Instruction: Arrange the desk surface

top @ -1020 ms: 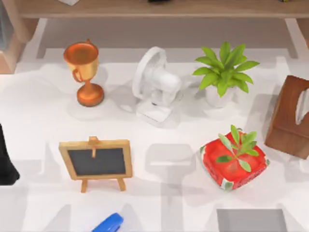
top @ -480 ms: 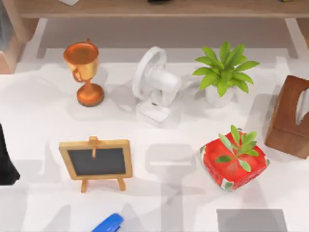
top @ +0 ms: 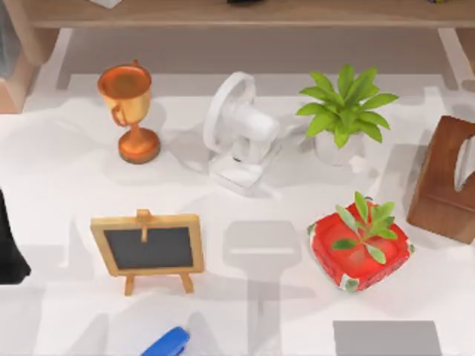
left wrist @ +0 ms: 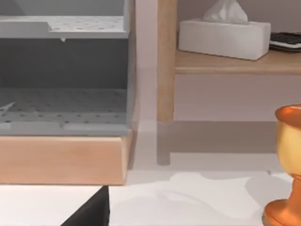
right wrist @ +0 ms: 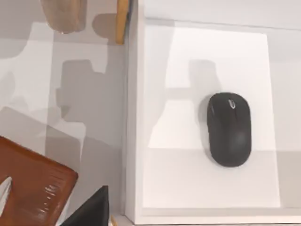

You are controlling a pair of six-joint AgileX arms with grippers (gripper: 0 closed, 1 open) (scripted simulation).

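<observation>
The desk surface [top: 59, 185] is a broad white tabletop. On it stand a copper trophy [top: 128, 111], a white fan [top: 236, 132], a potted green plant [top: 343, 111], a small wood-framed chalkboard easel [top: 148, 248] and a red cube with a leafy sprig [top: 360, 248]. A black part of my left arm [top: 9, 248] sits at the table's left edge. The left wrist view has a black corner of my left gripper [left wrist: 89, 212] and the trophy [left wrist: 287, 165]. A black corner of my right gripper [right wrist: 89, 209] shows in the right wrist view, below and left of a black mouse [right wrist: 229, 129].
A brown tissue box [top: 445, 178] stands at the right edge. A grey square pad [top: 386, 337] and a blue object [top: 167, 343] lie at the front. A light-wood shelf [top: 237, 13] runs along the back, carrying a white tissue box [left wrist: 225, 33]. A grey organiser [left wrist: 63, 70] stands at the back left.
The white fan's head has not turned. Shadows near the table's right edge have shifted a little. Everything else stays put.
</observation>
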